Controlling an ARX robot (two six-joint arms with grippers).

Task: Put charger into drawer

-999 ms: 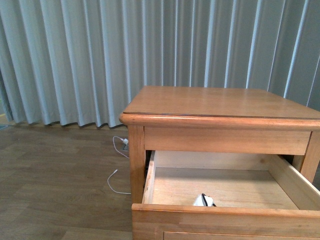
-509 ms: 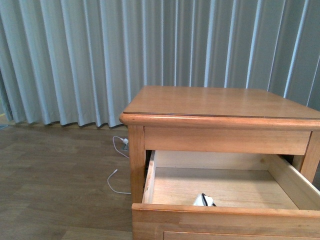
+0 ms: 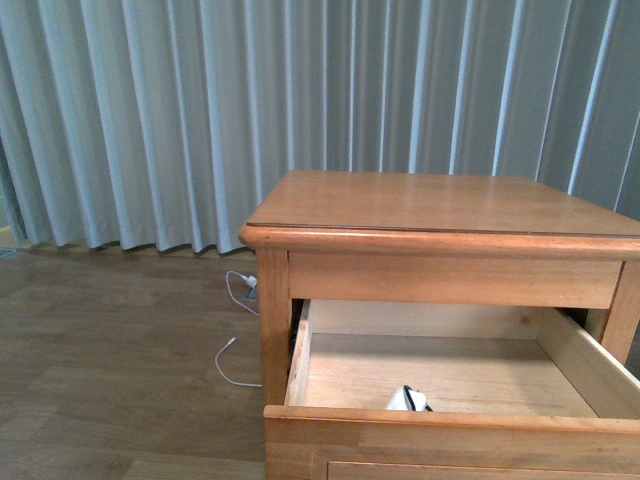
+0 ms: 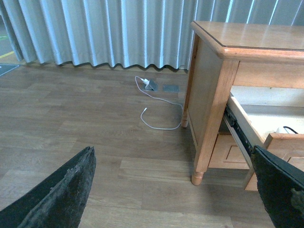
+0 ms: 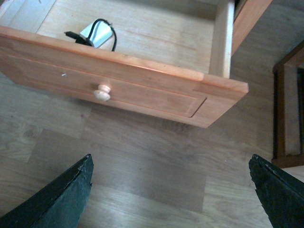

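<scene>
The charger (image 3: 406, 400), a small white block with a black cable looped round it, lies inside the pulled-out drawer (image 3: 450, 432) close behind its front panel. The right wrist view shows the charger (image 5: 95, 34) on the drawer's pale floor, behind the panelled drawer front (image 5: 152, 95) with its round knob (image 5: 101, 92). My right gripper (image 5: 171, 190) hangs open over the floor in front of the drawer, holding nothing. Beside the nightstand my left gripper (image 4: 175, 190) is open and empty, low over the floor. The charger (image 4: 283, 129) peeks over the drawer's edge there. Neither arm shows in the front view.
The nightstand top (image 3: 440, 205) overhangs the drawer. A thin white cable (image 4: 159, 114) trails on the wood floor near the curtain (image 3: 250, 110). The nightstand's turned leg (image 4: 202, 161) stands close to my left gripper. A dark wooden frame (image 5: 287, 114) stands beside the drawer.
</scene>
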